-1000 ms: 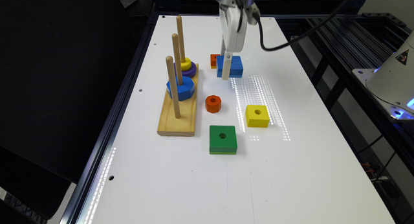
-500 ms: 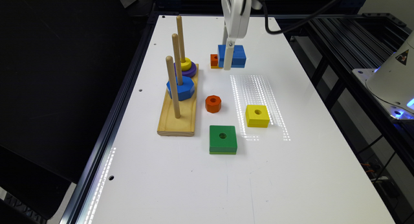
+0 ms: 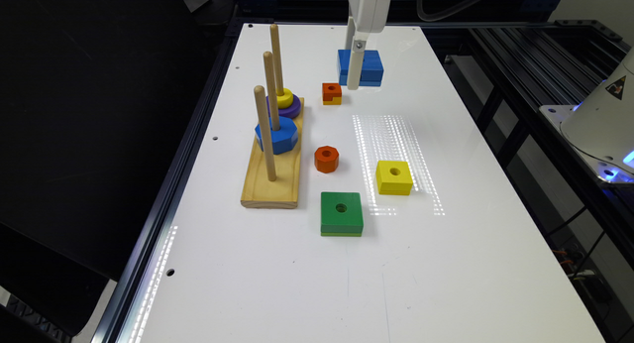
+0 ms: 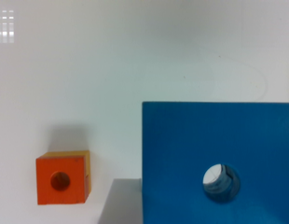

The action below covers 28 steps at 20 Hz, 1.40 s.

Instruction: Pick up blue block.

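The blue block [image 3: 370, 65] is a flat square piece with a round centre hole and a groove along its side. It hangs above the far part of the white table [image 3: 446, 263], and my gripper [image 3: 355, 80] is shut on it, one white finger running down its near face. In the wrist view the blue block [image 4: 191, 149] looms large and close, with a gripper finger against its left side.
A small orange cube [image 3: 331, 92] [image 4: 63, 179] lies just beside the lifted block. A wooden base [image 3: 271, 184] with three pegs holds a blue octagonal piece [image 3: 277, 135] and a yellow ring on a purple one. An orange nut [image 3: 326, 158], a yellow block [image 3: 394, 177] and a green block [image 3: 341, 213] lie nearer.
The gripper has risen with the blue block in it, lifting it off the table and up the exterior view. The other pieces have not moved.
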Tool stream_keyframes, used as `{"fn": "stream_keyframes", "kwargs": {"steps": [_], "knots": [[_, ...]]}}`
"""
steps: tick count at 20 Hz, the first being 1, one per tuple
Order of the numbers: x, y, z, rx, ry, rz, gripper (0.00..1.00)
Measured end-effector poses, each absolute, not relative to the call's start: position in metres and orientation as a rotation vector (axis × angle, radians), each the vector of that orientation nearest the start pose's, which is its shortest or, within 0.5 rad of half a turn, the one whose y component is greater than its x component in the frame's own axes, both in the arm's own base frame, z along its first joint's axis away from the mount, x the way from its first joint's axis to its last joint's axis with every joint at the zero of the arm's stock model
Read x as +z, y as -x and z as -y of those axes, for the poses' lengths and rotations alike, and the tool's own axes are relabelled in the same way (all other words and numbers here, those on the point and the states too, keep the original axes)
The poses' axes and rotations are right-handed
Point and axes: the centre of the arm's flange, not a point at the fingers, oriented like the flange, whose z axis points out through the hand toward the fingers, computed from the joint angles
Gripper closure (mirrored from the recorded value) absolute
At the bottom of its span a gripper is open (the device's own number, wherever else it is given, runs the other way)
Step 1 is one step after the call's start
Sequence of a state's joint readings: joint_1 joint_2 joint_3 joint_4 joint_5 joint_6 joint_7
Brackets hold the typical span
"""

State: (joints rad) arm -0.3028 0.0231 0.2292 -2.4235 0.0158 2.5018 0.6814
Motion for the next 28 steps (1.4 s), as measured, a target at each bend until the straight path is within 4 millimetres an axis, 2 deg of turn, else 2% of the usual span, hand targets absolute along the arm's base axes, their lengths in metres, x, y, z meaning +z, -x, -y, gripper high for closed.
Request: {"fn": "stream_keyframes", "kwargs": {"steps": [3, 5, 28], "knots": [[0.326, -0.49, 0.035, -0.076, 2.882, -1.167, 1.0], [0.333, -0.488, 0.035, -0.074, 2.881, -1.167, 1.0], [0.331, -0.487, 0.035, -0.067, 2.88, -1.169, 1.0]]}}
